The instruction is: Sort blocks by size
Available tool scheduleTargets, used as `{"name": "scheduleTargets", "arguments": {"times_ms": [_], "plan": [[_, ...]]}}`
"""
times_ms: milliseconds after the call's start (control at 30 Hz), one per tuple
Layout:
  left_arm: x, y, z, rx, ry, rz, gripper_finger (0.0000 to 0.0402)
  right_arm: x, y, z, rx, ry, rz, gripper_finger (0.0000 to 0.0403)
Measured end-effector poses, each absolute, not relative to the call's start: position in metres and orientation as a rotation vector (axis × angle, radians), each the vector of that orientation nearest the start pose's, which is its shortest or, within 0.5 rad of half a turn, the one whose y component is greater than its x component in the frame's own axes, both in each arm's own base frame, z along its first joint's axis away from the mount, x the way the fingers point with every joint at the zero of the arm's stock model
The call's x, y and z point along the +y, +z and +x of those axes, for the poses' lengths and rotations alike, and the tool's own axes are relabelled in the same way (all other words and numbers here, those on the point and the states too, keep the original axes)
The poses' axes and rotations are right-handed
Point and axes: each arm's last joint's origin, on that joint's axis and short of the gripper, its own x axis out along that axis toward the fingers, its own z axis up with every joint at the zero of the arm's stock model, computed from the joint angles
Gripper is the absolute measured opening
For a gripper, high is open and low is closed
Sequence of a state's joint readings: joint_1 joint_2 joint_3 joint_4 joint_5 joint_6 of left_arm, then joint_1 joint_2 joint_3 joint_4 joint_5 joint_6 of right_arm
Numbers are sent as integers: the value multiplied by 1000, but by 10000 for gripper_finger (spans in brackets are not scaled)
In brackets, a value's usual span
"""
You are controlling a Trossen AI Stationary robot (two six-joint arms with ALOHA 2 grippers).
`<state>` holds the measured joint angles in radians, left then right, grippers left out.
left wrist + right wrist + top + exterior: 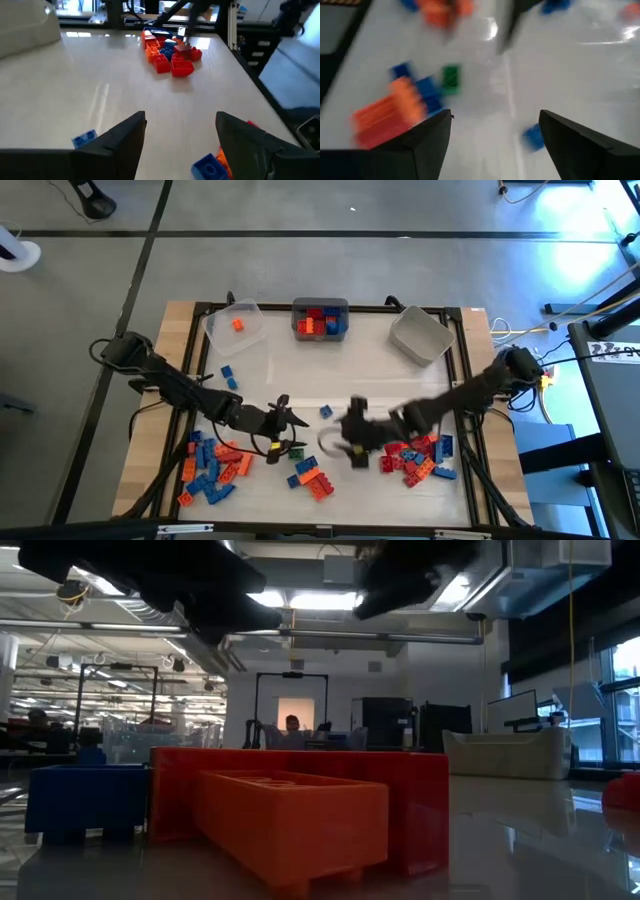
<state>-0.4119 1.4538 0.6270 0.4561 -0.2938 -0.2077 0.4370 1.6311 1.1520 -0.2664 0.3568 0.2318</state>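
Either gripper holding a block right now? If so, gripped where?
Nothing is held. The left gripper and the right gripper both stand open over the table, with only bare tabletop between their fingers.

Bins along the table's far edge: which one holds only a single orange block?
The clear bin on the left; the middle bin holds several red, orange and blue blocks, the grey bin none.

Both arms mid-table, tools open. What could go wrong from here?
1. The left tool and right tool are close over the table's middle; the arms might collide.
2. Loose blocks, such as the green block near the orange and blue cluster, could get knocked aside.
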Motion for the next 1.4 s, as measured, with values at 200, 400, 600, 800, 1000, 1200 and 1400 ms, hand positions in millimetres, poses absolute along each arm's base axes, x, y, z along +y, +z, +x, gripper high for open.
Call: {"name": "scheduleTargets", "arguments": {"times_ms": [200, 400, 600, 800, 1000, 1200, 1400], "plan": [[-127, 181, 270, 396, -130, -79, 229, 187, 207, 305, 583, 126, -19, 298], [-157, 167, 292, 462, -158, -54, 229, 201, 178, 311, 542, 143, 9, 298], [-181, 154, 304, 608, -156, -40, 229, 206, 159, 320, 510, 125, 35, 298], [-187, 151, 303, 673, -128, -62, 229, 209, 151, 324, 490, 121, 53, 298], [-186, 148, 298, 724, -71, -84, 229, 210, 149, 325, 484, 112, 90, 298], [-194, 151, 286, 768, -81, -111, 229, 212, 150, 323, 475, 104, 112, 298], [-198, 174, 250, 909, 12, -275, 229, 211, 150, 323, 476, 96, 127, 298]]}}
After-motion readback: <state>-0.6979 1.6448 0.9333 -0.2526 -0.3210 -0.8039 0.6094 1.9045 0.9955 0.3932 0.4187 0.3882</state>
